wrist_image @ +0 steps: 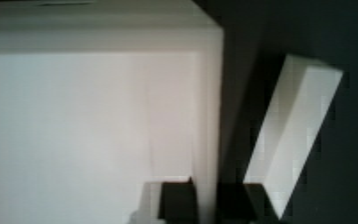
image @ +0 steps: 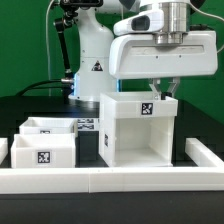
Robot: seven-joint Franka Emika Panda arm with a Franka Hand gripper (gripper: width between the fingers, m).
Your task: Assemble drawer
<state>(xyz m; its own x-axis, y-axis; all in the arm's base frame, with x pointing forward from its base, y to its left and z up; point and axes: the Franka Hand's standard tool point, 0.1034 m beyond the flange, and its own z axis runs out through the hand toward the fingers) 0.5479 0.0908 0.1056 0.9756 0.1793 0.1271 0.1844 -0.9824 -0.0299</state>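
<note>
You can see the big white box with an open front (image: 137, 128) standing near the front edge of the black counter (image: 88, 146). It has a black square tag on top. The hand (image: 160, 88) sits at the box's top. The hand is nearly closed.

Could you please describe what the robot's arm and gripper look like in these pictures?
The arm is glossy white with rounded joints, a black triangle mark on its base and black cables alongside. The gripper has a boxy white body under a grey cylindrical flange, and short fingers with dark tips.
</note>
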